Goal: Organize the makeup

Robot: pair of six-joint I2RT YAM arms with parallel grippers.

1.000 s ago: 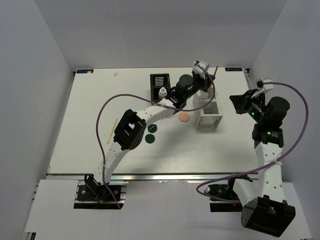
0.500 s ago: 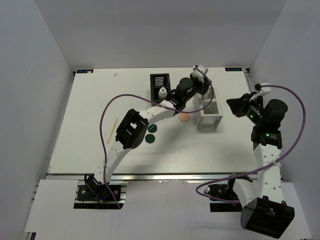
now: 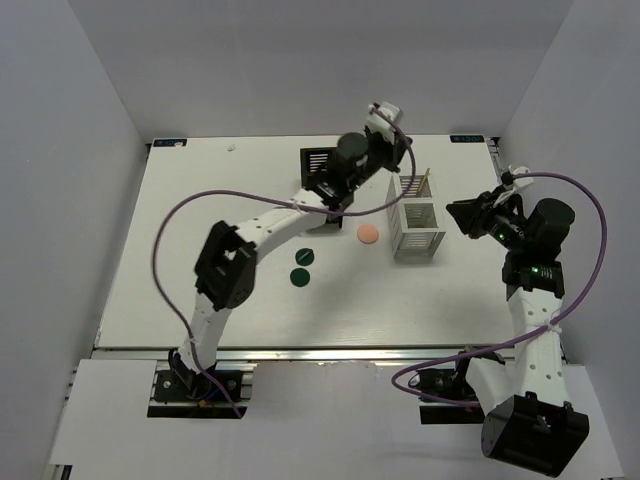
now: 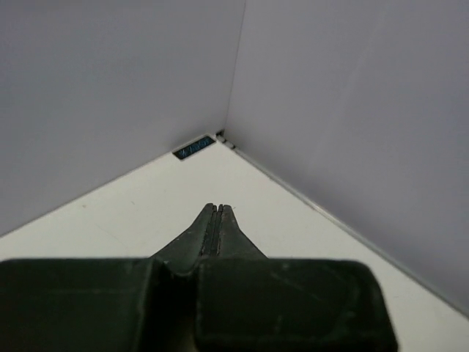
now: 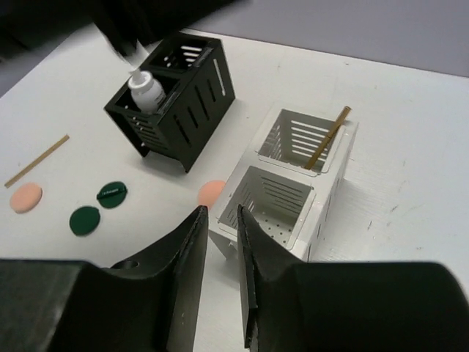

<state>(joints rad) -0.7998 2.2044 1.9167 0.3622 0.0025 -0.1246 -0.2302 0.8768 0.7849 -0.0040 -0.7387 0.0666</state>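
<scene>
My left gripper (image 3: pixel 388 118) (image 4: pixel 218 207) is shut and empty, raised behind the white organizer box, facing the back right corner. A tan stick (image 3: pixel 425 184) (image 5: pixel 327 138) leans in the back compartment of the white organizer box (image 3: pixel 416 240) (image 5: pixel 331 198). My right gripper (image 3: pixel 458 212) (image 5: pixel 221 213) is slightly open and empty, just right of the white box. A peach puff (image 3: pixel 368 233) (image 5: pixel 211 193) lies left of it. Two green discs (image 3: pixel 306 257) (image 3: pixel 297 277) lie nearer. The right wrist view shows a white bottle (image 5: pixel 146 89) in the black box (image 5: pixel 192 125), a second tan stick (image 5: pixel 37 160) and a second puff (image 5: pixel 26 196).
The left arm (image 3: pixel 225 265) crosses the table's middle left and hides the second stick and puff in the top view. Grey walls close in the table on three sides. The white box's near compartment (image 5: pixel 271 202) holds nothing.
The left gripper has let go of the tan stick, which now stands in the white box, and has drawn back and left. The right gripper has moved a little left toward the white box.
</scene>
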